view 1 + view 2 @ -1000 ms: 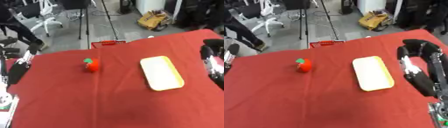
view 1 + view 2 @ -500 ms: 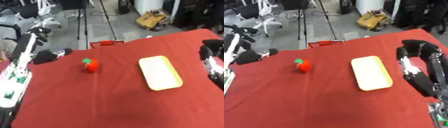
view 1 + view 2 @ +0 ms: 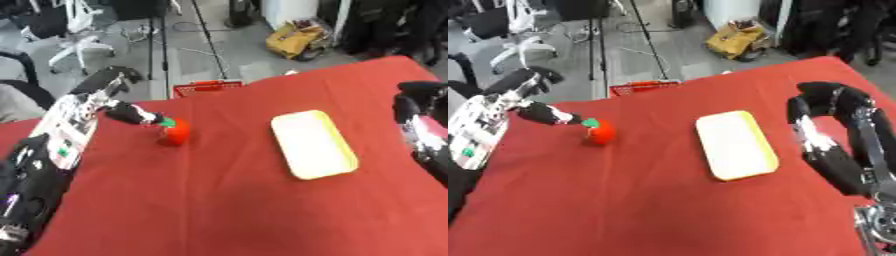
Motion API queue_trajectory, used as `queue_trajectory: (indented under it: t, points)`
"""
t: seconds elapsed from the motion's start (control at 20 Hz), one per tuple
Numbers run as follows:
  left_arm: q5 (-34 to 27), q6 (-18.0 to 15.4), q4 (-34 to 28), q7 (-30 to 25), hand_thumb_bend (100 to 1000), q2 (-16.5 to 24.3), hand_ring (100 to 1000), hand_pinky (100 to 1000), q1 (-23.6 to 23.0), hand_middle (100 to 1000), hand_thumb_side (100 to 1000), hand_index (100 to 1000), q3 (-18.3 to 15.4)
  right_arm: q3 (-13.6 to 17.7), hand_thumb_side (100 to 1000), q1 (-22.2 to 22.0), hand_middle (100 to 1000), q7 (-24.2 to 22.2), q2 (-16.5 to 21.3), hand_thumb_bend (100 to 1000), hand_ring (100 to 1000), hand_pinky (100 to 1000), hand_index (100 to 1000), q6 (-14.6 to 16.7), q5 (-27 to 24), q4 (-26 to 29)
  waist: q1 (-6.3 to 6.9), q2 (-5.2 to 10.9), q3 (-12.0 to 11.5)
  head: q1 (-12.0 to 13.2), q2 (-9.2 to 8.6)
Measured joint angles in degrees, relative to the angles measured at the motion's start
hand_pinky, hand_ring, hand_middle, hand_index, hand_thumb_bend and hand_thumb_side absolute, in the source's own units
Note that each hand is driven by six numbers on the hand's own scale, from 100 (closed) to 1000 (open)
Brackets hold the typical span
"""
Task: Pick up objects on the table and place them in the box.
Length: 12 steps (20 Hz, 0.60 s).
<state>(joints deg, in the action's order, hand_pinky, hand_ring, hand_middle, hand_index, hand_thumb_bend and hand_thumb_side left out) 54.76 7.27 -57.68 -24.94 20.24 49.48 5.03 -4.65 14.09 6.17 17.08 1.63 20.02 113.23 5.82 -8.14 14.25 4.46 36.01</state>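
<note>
A small red fruit with a green top sits on the red table, left of the middle. My left hand reaches in from the left, open. Its dark fingertips are still above the fruit, not touching it, and nothing curls round the fruit. A flat pale yellow rectangular box lies to the right of the middle, with nothing in it. My right hand hangs at the right edge, beside the box and apart from it, its fingers loosely bent and holding nothing.
The red cloth covers the table. A small red wire basket stands on the floor just past the table's far edge. Chairs, stands and a yellow bag are further back on the floor.
My left arm has swung in from the left edge and stretched toward the fruit, but its fingertips have not reached it yet. The fruit, the box and my right hand have stayed put.
</note>
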Motion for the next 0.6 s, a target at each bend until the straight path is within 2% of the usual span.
queue_trajectory:
  t: [0.2,0.25,0.3,0.6]
  points:
    - [1.46,-1.24,4.31,0.27,823,-2.25,719,743,1.17,754,338,830,-1.67,-0.16,669,0.01,606,-0.23,0.0,337,629,624,761,0.03,-0.26,0.0,0.0,0.0,0.61,0.37,-0.32]
    - [1.59,-1.45,4.87,1.14,823,-2.61,709,734,1.21,754,338,830,-1.86,-0.23,680,0.01,607,-0.29,0.0,296,629,624,761,0.08,-0.34,0.0,0.0,0.0,0.63,0.39,-0.33]
    - [1.62,-1.6,5.31,2.21,797,-2.83,707,734,1.21,746,338,824,-2.07,-0.3,668,0.02,606,-0.31,0.0,337,629,624,761,0.09,-0.44,0.0,0.0,0.0,0.66,0.39,-0.34]
    - [3.41,-1.69,6.93,9.24,771,-3.68,702,733,1.2,738,331,818,-2.29,-0.31,667,0.02,605,-0.32,0.0,336,628,623,761,0.1,-0.49,0.0,0.01,0.0,1.0,0.39,-0.35]
